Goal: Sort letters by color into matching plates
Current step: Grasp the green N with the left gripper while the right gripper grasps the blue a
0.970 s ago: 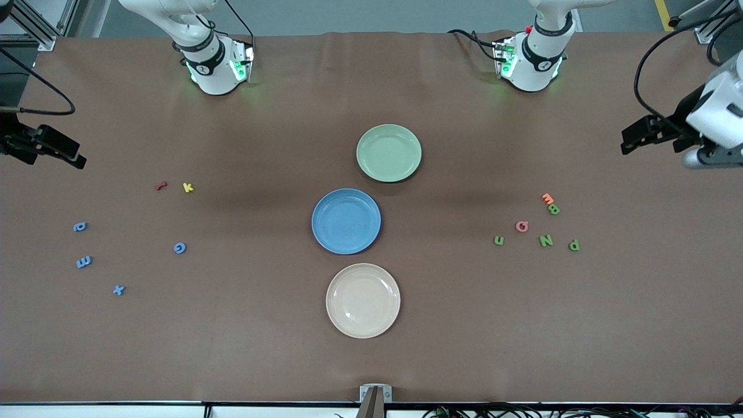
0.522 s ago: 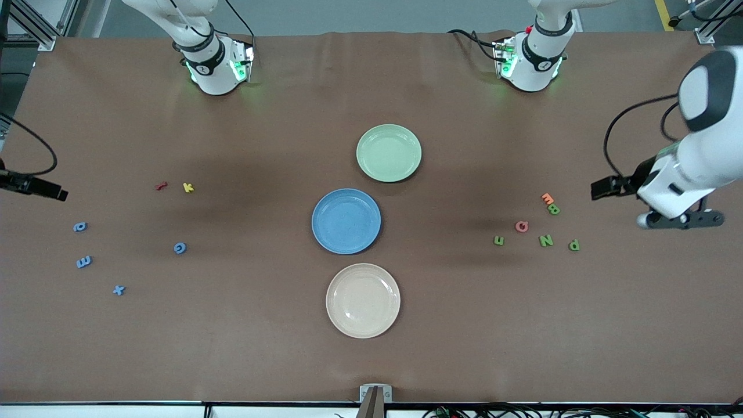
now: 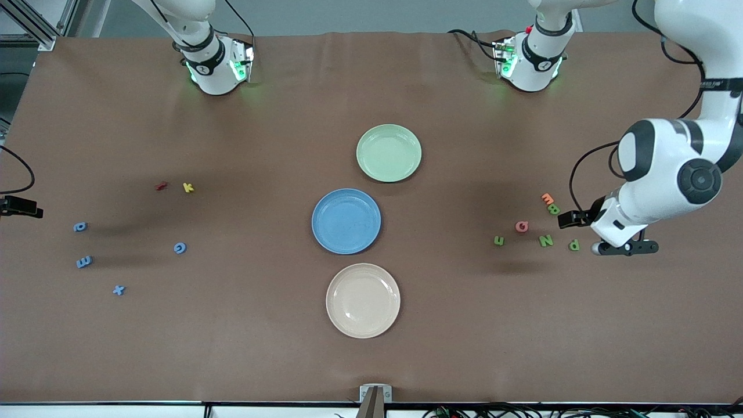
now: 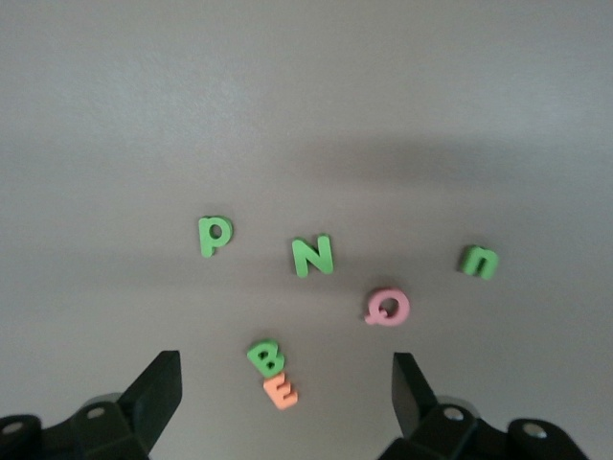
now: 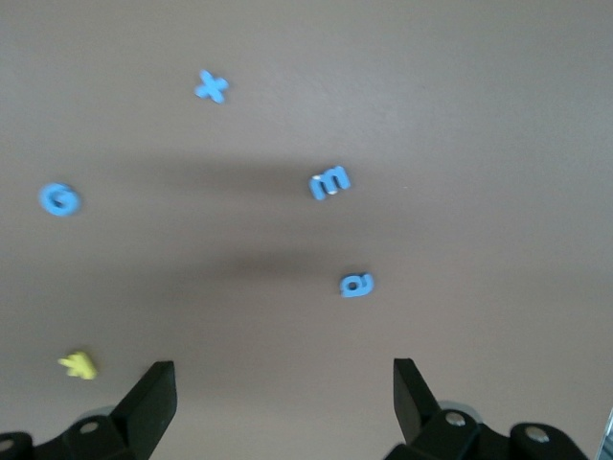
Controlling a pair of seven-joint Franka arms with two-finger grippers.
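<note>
both pincers apart: left pincer (image 4: 286, 383) over green letters (image 4: 312, 255) (table-end cluster), right pincer (image 5: 283, 388) at table (image 3: 371, 360) edge

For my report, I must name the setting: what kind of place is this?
Probably a robotics lab test bench: two arm bases bolted to a brown-covered table, an aluminium frame at its corner, and cables along its edge.

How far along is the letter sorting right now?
Nothing is sorted yet: the blue plate and green plate are empty. The left gripper, fingers open, hangs over the green letters; the right gripper, also open, hangs over the blue letters. All twelve letters remain on the table.
</note>
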